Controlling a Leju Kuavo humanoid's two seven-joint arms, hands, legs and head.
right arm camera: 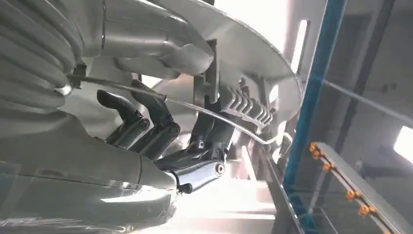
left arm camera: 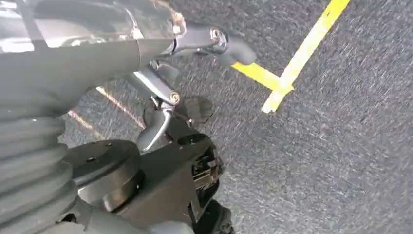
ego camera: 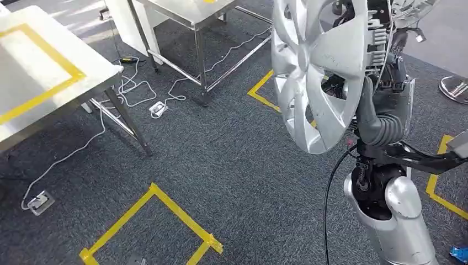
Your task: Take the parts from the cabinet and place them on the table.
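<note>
A silver wheel cover [ego camera: 314, 66] is held upright and high at the right of the head view, its spoked face towards me. My right hand [ego camera: 381, 110] grips it from behind at its rim. In the right wrist view the dark fingers [right arm camera: 160, 131] hook around the wire ring and clips on the back of the wheel cover [right arm camera: 243, 53]. My left hand [left arm camera: 185, 87] hangs over the carpet with nothing in it, thumb and fingers apart. A steel table [ego camera: 83, 69] marked with yellow tape stands at the left.
A second steel table [ego camera: 190, 16] stands at the back. White cables and a power strip [ego camera: 157, 109] lie on the grey carpet between the tables, with a floor socket [ego camera: 40, 202] at the left. Yellow tape squares [ego camera: 160, 212] mark the floor. A blue post [right arm camera: 316, 87] is close by the right hand.
</note>
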